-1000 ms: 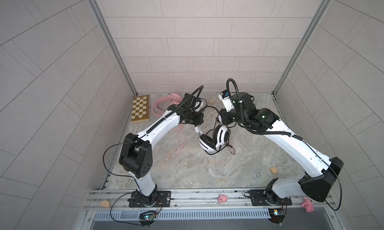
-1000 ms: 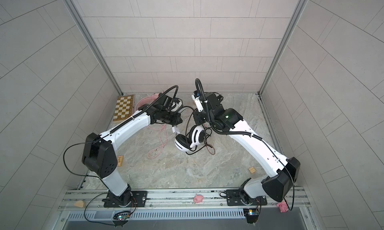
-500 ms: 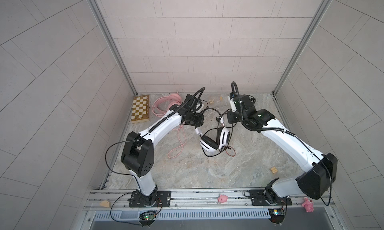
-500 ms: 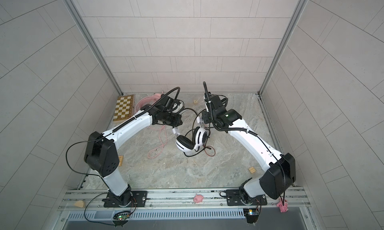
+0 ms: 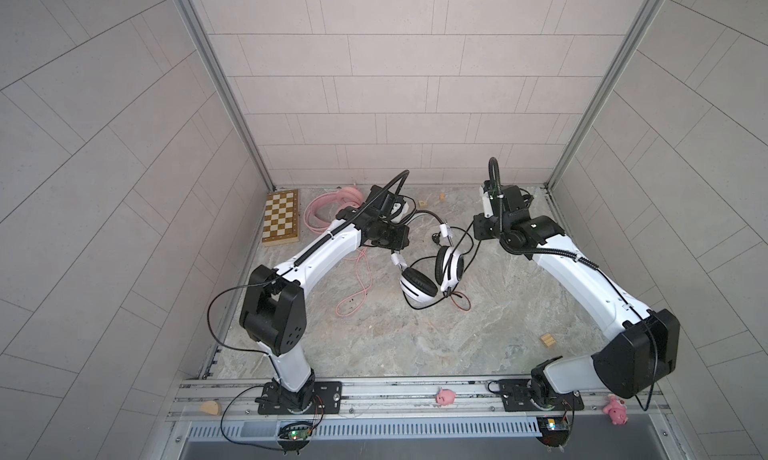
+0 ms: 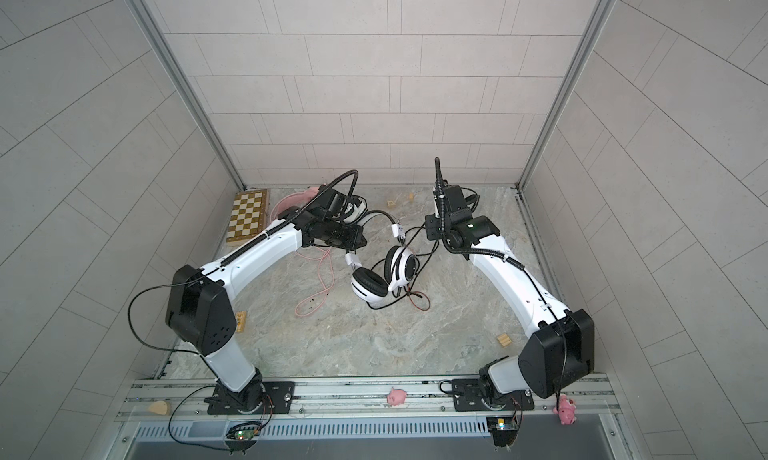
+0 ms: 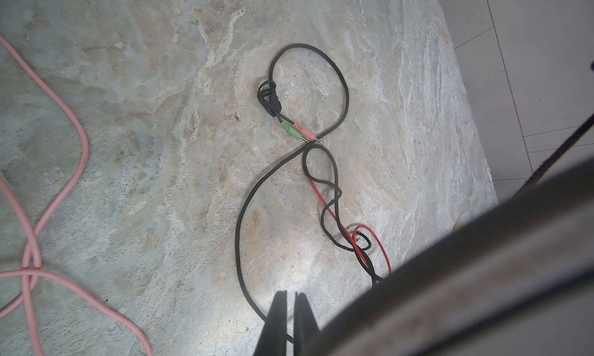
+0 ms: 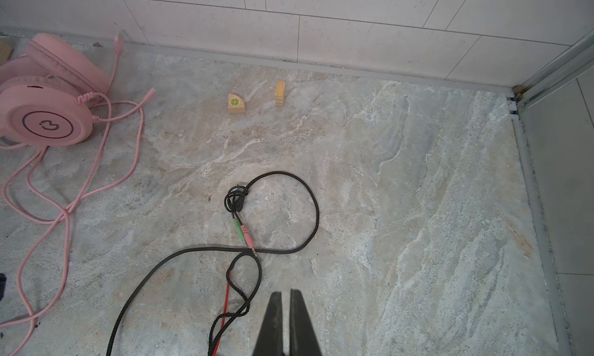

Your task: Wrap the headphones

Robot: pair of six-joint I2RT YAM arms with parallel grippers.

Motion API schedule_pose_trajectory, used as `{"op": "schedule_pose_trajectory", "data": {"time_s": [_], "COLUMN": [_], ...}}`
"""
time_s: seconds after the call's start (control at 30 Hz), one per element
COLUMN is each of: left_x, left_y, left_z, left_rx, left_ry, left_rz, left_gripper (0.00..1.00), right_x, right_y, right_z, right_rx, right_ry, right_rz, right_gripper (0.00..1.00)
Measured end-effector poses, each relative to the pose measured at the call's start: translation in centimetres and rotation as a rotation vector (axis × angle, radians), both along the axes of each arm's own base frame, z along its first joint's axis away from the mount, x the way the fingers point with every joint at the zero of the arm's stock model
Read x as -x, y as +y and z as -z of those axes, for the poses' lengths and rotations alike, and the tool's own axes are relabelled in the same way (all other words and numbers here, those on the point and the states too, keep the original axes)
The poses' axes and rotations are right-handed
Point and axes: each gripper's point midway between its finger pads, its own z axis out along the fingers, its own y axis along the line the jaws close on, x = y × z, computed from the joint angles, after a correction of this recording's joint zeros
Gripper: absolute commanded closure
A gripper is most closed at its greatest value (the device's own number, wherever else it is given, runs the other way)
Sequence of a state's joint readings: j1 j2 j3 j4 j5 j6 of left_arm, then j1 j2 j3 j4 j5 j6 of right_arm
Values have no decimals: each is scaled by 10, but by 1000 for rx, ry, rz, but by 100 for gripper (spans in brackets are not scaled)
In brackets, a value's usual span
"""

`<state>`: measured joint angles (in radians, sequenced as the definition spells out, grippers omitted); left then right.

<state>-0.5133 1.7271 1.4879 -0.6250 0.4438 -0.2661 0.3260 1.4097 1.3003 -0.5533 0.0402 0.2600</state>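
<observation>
The white headphones (image 5: pixel 451 267) with black ear pads stand tilted mid-table in both top views, ear cups low. Their headband (image 6: pixel 376 218) arcs up past my left wrist and shows as a blurred band (image 7: pixel 482 258) close to the left wrist camera. My left gripper (image 7: pixel 290 294) is shut, nothing visibly between its fingers. The black cable (image 8: pixel 308 190) lies looped on the table, ending in green and pink plugs (image 8: pixel 244 234). My right gripper (image 8: pixel 286 291) is shut and empty above that loop. The pink headphones (image 8: pixel 45 113) lie at the back left, their pink cable (image 5: pixel 357 287) trailing forward.
A folded chessboard (image 5: pixel 281 218) lies in the back left corner. Small wooden blocks (image 8: pixel 237 103) sit near the back wall, and another block (image 5: pixel 547 339) lies front right. A thin red wire (image 7: pixel 382 251) runs with the black cable. Walls close in three sides.
My right arm has drawn back to the right, away from the white headphones. The left arm and the headphones have barely moved.
</observation>
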Motion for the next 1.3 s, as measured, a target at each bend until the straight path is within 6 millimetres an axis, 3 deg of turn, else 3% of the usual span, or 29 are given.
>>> {"op": "schedule_pose_trajectory", "data": {"time_s": [0.2,0.33,0.6,0.87,0.97,1.07,1.3], "left_x": [1,5,11,12,10,4,-28], "left_y": [-9,-17,-26,-30,-26,-19,22], "left_z": [-14,-27,-38,-52,-55,-57,-53], "left_rx": [71,146,238,315,347,390,514], "left_ry": [-15,-35,-48,-70,-74,-71,-61], "left_rz": [19,35,63,57,30,-14,-227], "left_gripper": [100,100,100,100,100,100,100], "right_x": [13,19,9,-7,-16,-19,-11], "right_y": [25,48,83,105,116,136,193], "right_z": [48,69,72,62,56,63,111], "right_rx": [-124,-221,-424,-593,-653,-693,-794], "right_ry": [62,88,11,-69,-106,-107,-43], "right_rz": [-94,-161,-236,-261,-274,-293,-330], "right_gripper": [100,93,74,69,68,67,67]}}
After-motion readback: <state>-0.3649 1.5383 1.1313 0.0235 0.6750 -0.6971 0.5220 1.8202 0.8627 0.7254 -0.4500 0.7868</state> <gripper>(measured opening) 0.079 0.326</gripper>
